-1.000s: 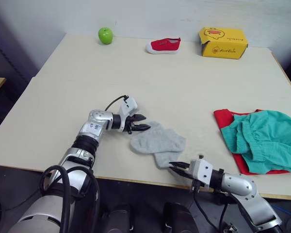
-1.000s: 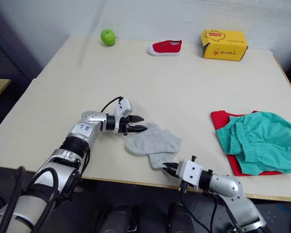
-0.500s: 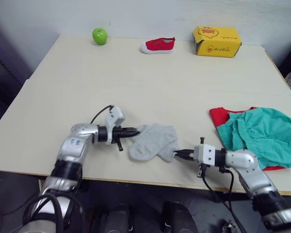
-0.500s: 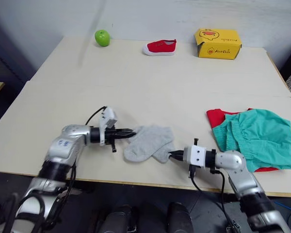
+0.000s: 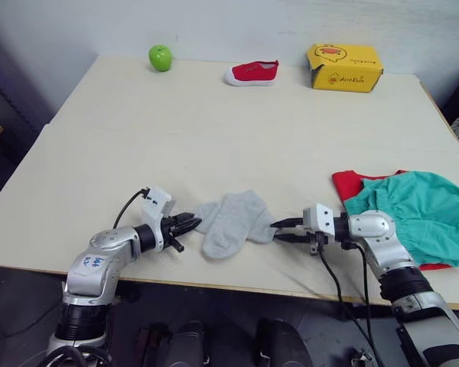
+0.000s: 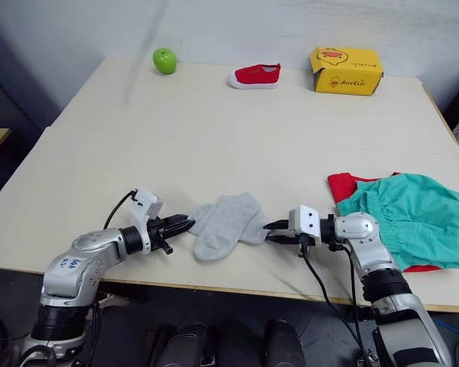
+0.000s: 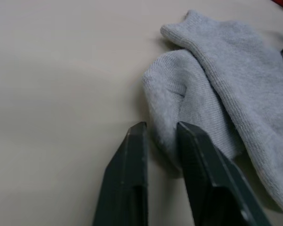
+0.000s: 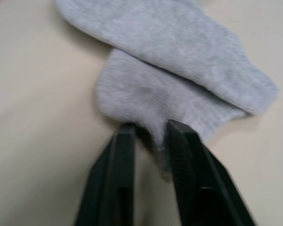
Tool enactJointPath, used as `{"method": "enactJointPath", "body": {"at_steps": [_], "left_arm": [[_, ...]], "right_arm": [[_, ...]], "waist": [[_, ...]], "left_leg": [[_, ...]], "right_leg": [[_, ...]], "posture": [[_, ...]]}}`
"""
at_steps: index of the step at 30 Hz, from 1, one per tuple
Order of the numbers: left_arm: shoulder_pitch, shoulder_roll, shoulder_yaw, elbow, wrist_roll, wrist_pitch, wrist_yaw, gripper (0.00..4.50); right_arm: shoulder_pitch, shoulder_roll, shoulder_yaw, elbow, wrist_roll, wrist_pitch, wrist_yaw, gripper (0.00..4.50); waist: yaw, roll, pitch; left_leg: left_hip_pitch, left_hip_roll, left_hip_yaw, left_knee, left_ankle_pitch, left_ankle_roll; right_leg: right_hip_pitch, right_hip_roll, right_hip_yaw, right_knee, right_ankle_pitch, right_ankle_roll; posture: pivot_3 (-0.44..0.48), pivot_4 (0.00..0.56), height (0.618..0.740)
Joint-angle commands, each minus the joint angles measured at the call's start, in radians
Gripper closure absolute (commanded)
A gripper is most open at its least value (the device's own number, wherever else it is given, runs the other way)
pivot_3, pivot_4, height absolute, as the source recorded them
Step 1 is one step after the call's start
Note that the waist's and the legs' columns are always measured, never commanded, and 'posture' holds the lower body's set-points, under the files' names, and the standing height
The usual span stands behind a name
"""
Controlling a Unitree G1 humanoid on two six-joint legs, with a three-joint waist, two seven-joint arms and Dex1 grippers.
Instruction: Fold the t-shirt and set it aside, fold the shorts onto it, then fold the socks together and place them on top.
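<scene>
A: Socks status?
B: Grey pair, overlapped, flat near the table's front edge, between both grippers.
A: Left gripper?
B: Low on the tabletop at the socks' left end. In the left wrist view, fingers narrowly parted, edge of the sock fabric loose between them.
A: Right gripper?
B: At the socks' right end, pointing left. In the right wrist view, fingers close together with the sock's edge loose in the gap. Letting go of the socks too.
A: Other garments?
B: Shorts lying crumpled on top of the t-shirt, stacked at the table's right side, well apart from the socks. Red visible along the left and bottom of the teal.
A: Rest of the table?
B: Along the far edge: green apple left, red shoe middle, yellow box right.
</scene>
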Motion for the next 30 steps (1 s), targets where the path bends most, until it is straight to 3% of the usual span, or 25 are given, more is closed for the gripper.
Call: {"method": "enactJointPath", "body": {"at_steps": [1,4,7,11,16,21,24,28,30], "left_arm": [[0.047,0.098,0.094,-0.121,-0.099,0.106,-0.048,2.21],[0.065,0.179,0.181,-0.203,-0.225,0.377,-0.046,1.21],[0.073,0.223,0.193,-0.290,-0.338,0.551,-0.062,0.20],[0.045,0.111,0.143,-0.339,-0.351,0.646,0.058,0.03],[0.015,-0.101,0.057,-0.376,-0.310,0.707,0.231,0.03],[0.037,-0.127,-0.036,-0.396,-0.288,0.728,0.296,0.03],[0.047,-0.114,-0.046,-0.393,-0.283,0.714,0.304,0.00],[0.061,-0.094,-0.058,-0.358,-0.265,0.659,0.307,0.87],[0.073,-0.087,-0.076,-0.340,-0.260,0.630,0.302,1.55]], "right_arm": [[-0.044,-0.085,-0.040,-0.064,0.087,0.187,0.116,2.03],[-0.134,-0.134,-0.039,-0.057,0.109,0.394,0.159,0.92],[-0.243,-0.085,-0.041,0.001,0.111,0.604,0.063,0.00],[-0.348,0.004,-0.024,0.092,0.069,0.803,-0.052,0.00],[-0.432,0.137,-0.002,0.210,-0.005,0.858,-0.191,0.00],[-0.462,0.221,0.001,0.251,-0.034,0.854,-0.217,0.00],[-0.464,0.248,0.012,0.266,-0.063,0.840,-0.237,0.62],[-0.452,0.253,0.001,0.256,-0.067,0.834,-0.229,1.95],[-0.443,0.252,0.000,0.247,-0.069,0.825,-0.222,2.69]], "waist": [[-0.001,0.002,0.001],[-0.001,0.006,0.004],[-0.001,0.007,0.004],[0.004,0.007,0.004],[0.009,0.007,0.004],[0.002,0.007,0.003],[0.000,0.008,0.003],[0.000,0.008,0.003],[0.000,0.008,0.003]], "left_leg": [[0.000,0.000,0.000,0.000,0.000,0.000],[-0.001,0.000,0.000,0.001,-0.001,0.001],[0.000,0.001,0.000,0.001,-0.001,0.000],[-0.001,0.001,-0.001,0.000,-0.002,-0.002],[-0.002,-0.002,-0.001,0.001,-0.001,0.000],[0.000,-0.002,0.000,0.003,-0.001,-0.001],[0.002,-0.001,0.000,0.002,-0.002,-0.001],[0.002,-0.001,0.000,0.002,-0.002,-0.002],[0.002,-0.001,0.000,0.000,-0.002,-0.002]], "right_leg": [[0.000,0.000,0.000,0.000,0.000,0.000],[-0.001,0.000,0.001,0.000,0.000,0.000],[-0.001,-0.001,0.001,0.000,-0.001,-0.001],[-0.001,0.000,0.003,0.001,-0.001,-0.003],[0.000,0.000,0.001,0.001,-0.001,-0.002],[0.001,0.000,0.001,0.001,0.000,-0.001],[0.002,0.001,0.001,0.001,0.000,-0.001],[0.002,0.001,0.001,0.001,-0.001,-0.001],[0.001,0.001,0.001,0.000,-0.001,-0.001]], "posture": [[0.000,0.150,0.740],[0.000,0.150,0.740],[0.000,0.150,0.740],[0.000,0.150,0.740],[0.000,0.150,0.740],[0.000,0.150,0.740],[0.000,0.150,0.740],[0.000,0.150,0.740],[0.000,0.150,0.740]]}}
